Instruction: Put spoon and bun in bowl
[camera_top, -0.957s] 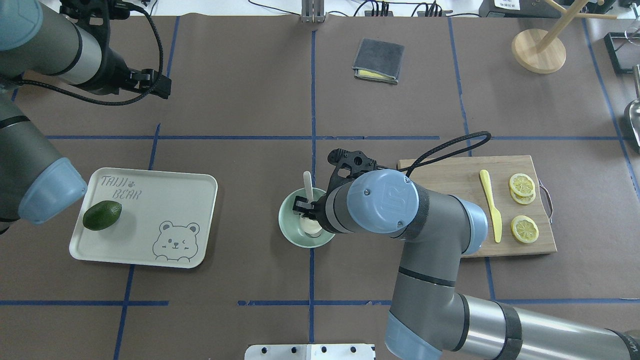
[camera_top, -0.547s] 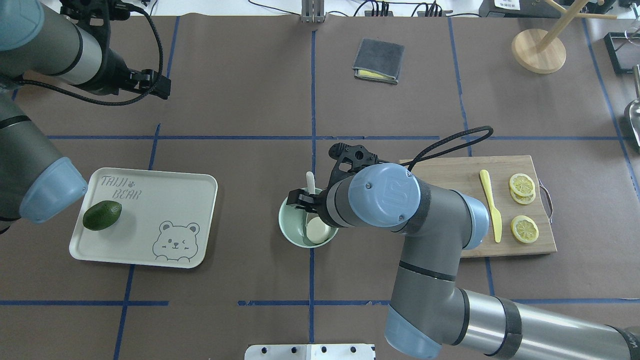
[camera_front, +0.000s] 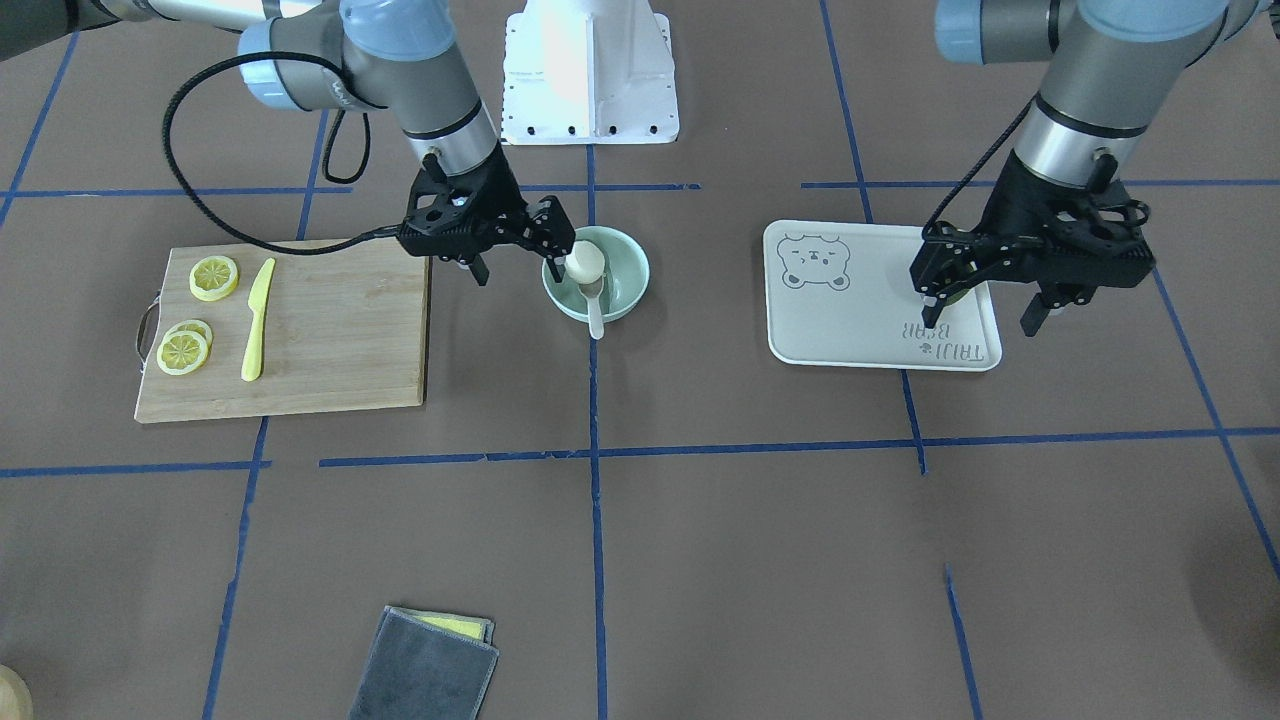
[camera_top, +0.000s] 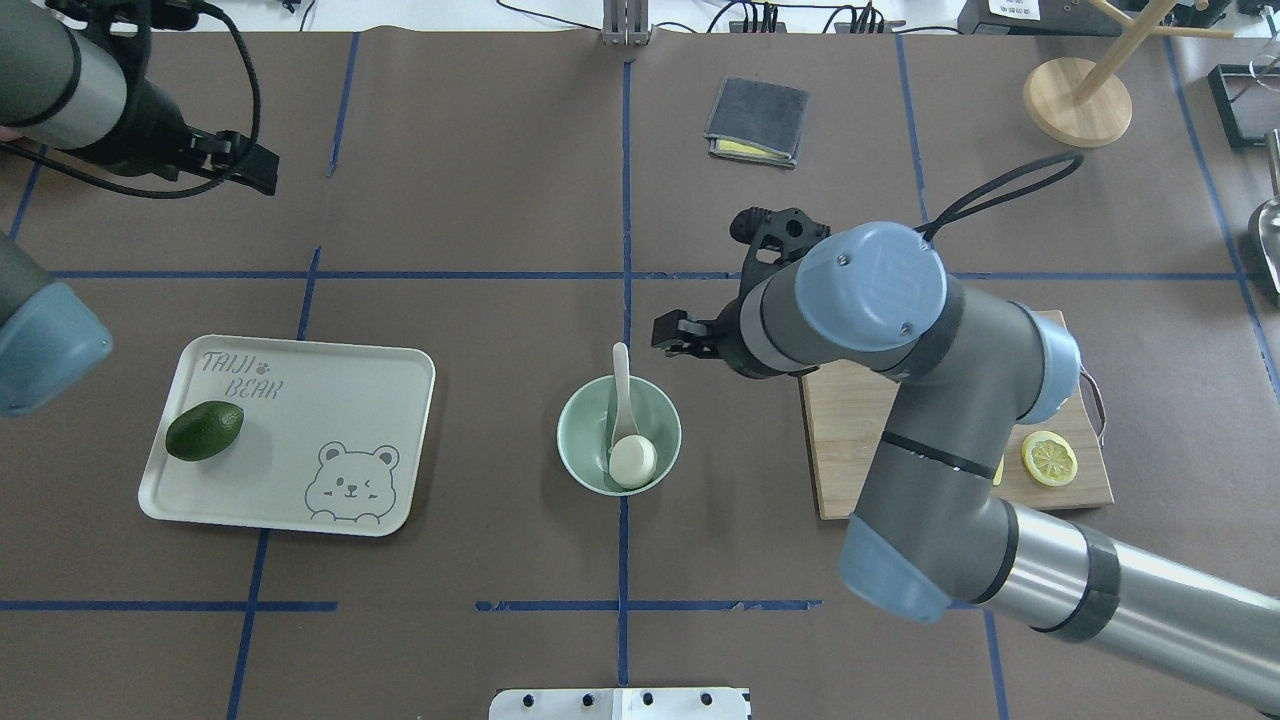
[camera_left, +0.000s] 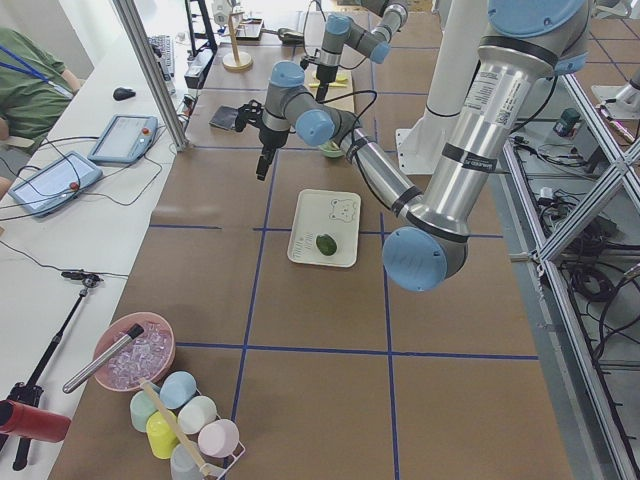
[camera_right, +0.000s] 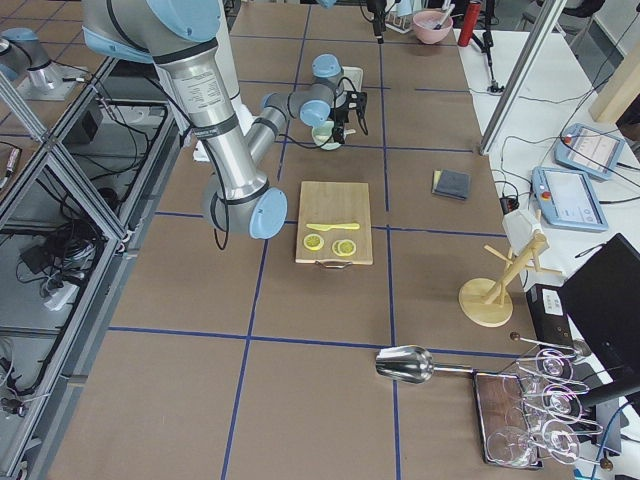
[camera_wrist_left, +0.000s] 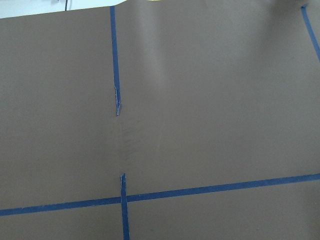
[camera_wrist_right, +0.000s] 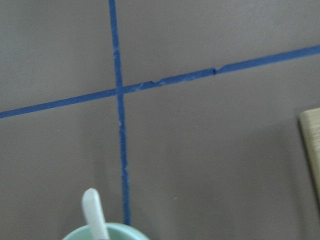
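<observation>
We find the right pincer (camera_front: 517, 268) open and empty, near the right side of the bowl (camera_top: 571, 452). The bun (camera_top: 633, 460) sits inside the bowl beside the spoon (camera_top: 621, 384), whose handle overhangs the far rim. The left pincer (camera_front: 980, 318) is open and empty.

2 grey arms (camera_top: 960, 420), pale blue joint caps (camera_top: 870, 275), looping black cables (camera_top: 1000, 190)
</observation>
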